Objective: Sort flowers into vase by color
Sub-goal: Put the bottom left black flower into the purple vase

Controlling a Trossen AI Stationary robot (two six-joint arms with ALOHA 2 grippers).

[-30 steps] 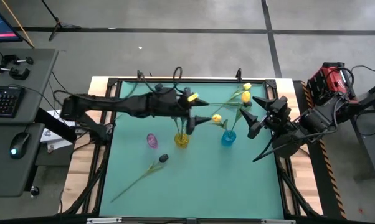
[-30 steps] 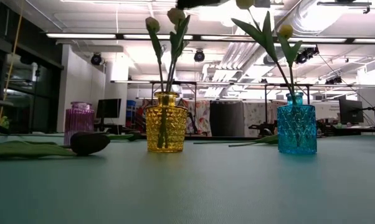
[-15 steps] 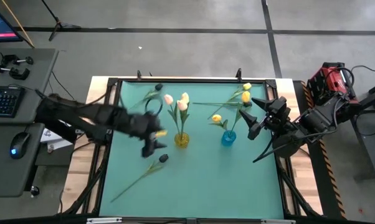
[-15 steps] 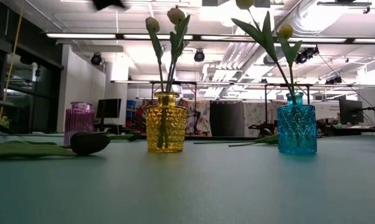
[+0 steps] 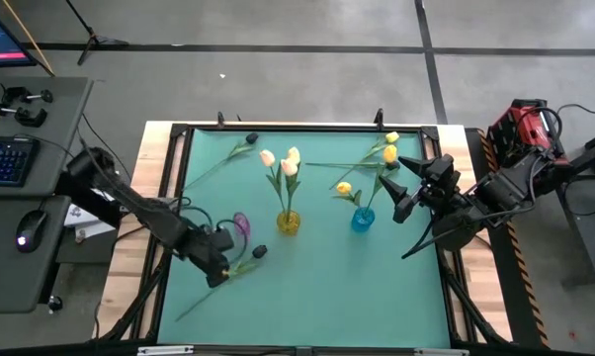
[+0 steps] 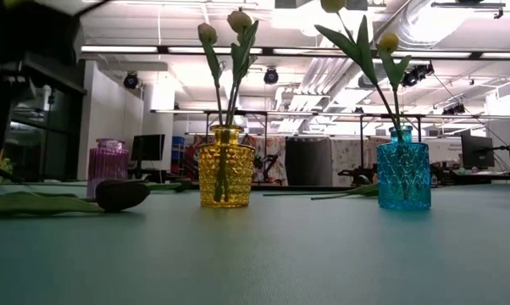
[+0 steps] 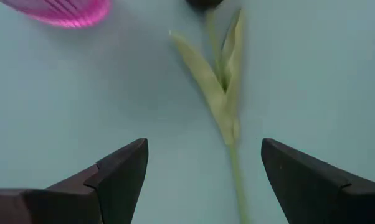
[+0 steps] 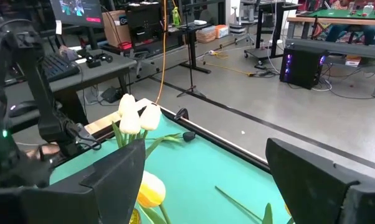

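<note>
- High view: left hand is low over the green counter, just beside the purple vase and over the stem of a black tulip lying flat. Cream tulips stand in the yellow vase; a yellow tulip stands in the blue vase. Right hand hovers near the blue vase, fingers apart, holding nothing. A second black tulip lies at the far edge.
- Low view: black tulip head rests on the counter between the purple vase and the yellow vase.
- Left wrist view: left hand is wide open and empty, its fingers straddling the stem.
- Right wrist view: right hand is wide open, empty.
</note>
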